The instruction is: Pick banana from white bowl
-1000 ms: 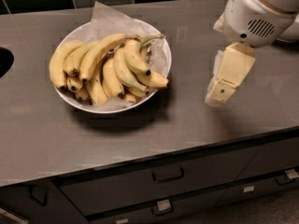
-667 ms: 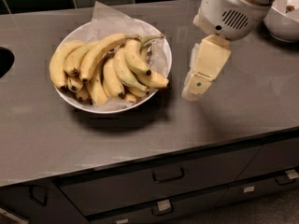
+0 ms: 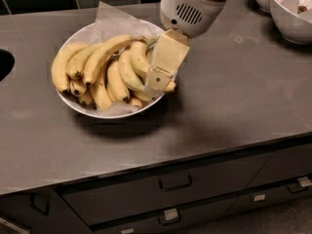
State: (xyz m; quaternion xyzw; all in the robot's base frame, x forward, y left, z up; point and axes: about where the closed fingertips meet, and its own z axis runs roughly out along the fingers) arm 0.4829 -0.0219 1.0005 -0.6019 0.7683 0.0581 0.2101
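Note:
The white bowl [image 3: 83, 109] is wide and shallow, lined with crinkled white paper, and sits on the grey counter at left of centre. It holds several yellow bananas [image 3: 102, 67] lying in bunches. My gripper [image 3: 157, 84] hangs from the white arm housing [image 3: 190, 6] and reaches down over the bowl's right edge. Its cream-coloured finger [image 3: 165, 65] lies in front of the rightmost bananas and hides part of them. A banana tip [image 3: 170, 87] pokes out just right of the finger.
Two smaller, deeper white bowls [image 3: 292, 11] stand at the counter's back right corner. A dark sink opening [image 3: 5, 65] is at the left edge. Drawers with handles [image 3: 175, 183] run below the counter's front edge. Dark tiles line the back wall.
My gripper has moved left from over the bare counter to the right side of the bowl and now overlaps the rightmost bananas. The view has not shifted.

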